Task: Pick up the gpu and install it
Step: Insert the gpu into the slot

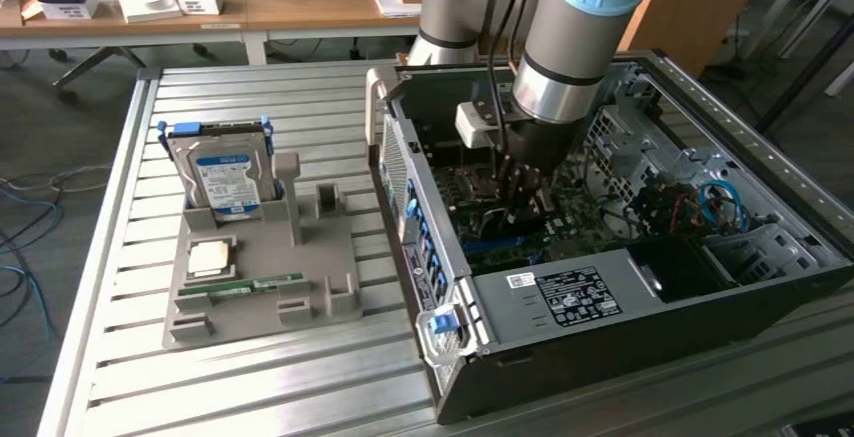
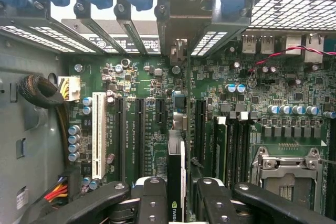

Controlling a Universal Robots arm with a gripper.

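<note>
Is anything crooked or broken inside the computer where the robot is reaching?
Nothing looks broken or spilled. The hand holds the gpu edge-on, straight above the green motherboard among its long slots. The computer case lies on its side with the cover off. The hard drive stands upright in the gray tray.

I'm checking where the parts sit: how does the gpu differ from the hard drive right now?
The gpu is gripped by the tool inside the computer case, over the motherboard. The hard drive stands untouched in the grey tray on the table. The gpu is a thin dark card seen edge-on, while the hard drive is boxy with a blue-white label. Both stand on edge.
</note>
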